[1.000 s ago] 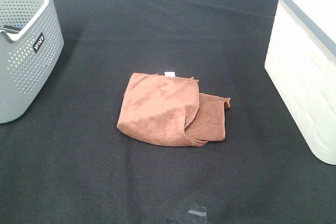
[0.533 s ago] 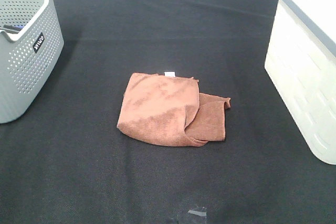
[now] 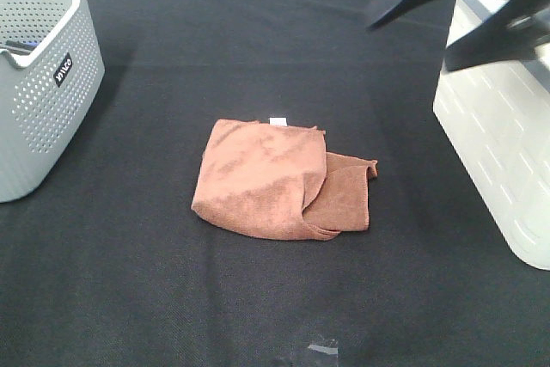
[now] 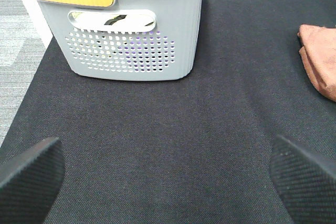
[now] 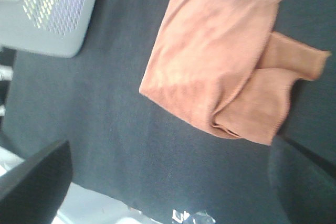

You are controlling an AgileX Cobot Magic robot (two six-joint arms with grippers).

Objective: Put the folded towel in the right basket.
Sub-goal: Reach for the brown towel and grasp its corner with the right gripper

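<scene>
The folded rust-brown towel (image 3: 275, 178) lies on the black cloth at the table's middle, with a small white tag at its far edge. The right basket (image 3: 498, 126) is white and stands at the right edge. My right gripper (image 3: 408, 44) is open and empty, blurred, high up at the far right beside the white basket's rim. In the right wrist view the towel (image 5: 220, 61) lies below and ahead of the open gripper (image 5: 165, 182). My left gripper (image 4: 167, 174) is open and empty over bare cloth. The towel's edge (image 4: 320, 59) shows far to one side of it.
A grey perforated basket (image 3: 43, 83) with a handle stands at the far left, holding some items; it also shows in the left wrist view (image 4: 131, 30) and the right wrist view (image 5: 52, 9). A scrap of tape (image 3: 322, 350) lies near the front edge.
My right gripper has come into the exterior view at the top right, where no arm showed before. The towel and both baskets have not moved.
</scene>
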